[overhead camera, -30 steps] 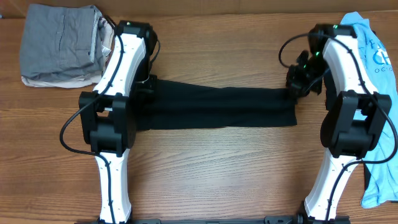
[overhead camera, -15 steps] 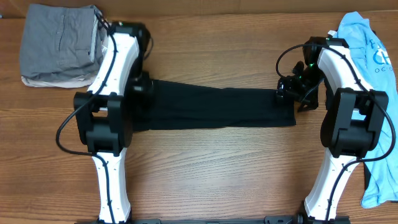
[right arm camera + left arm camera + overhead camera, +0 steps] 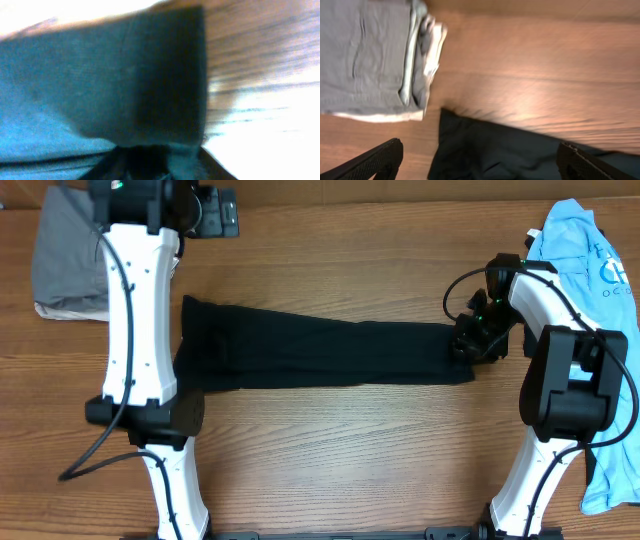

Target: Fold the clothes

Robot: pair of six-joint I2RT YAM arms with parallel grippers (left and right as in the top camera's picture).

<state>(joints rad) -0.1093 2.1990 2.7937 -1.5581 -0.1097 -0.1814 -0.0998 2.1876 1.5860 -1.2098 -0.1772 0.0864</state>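
A black garment [image 3: 320, 355] lies folded into a long strip across the middle of the table. Its left corner [image 3: 510, 155] shows under my left wrist camera. My left gripper [image 3: 215, 215] is raised at the back left, above and clear of the cloth. In the left wrist view the left gripper [image 3: 479, 146] is open, with nothing between its fingers. My right gripper [image 3: 468, 340] sits on the strip's right end. In the right wrist view the black garment's [image 3: 125, 75] folded edge is drawn in between the right gripper's [image 3: 165, 165] fingers.
A stack of folded grey clothes [image 3: 65, 265] rests at the back left corner, and the same grey stack [image 3: 365, 55] appears in the left wrist view. A light blue shirt [image 3: 590, 260] lies crumpled along the table's right edge, behind and under my right arm.
My left gripper opened, let go of the garment's left end and rose toward the back left. My right gripper opened and closed again on the right end, shifting slightly.
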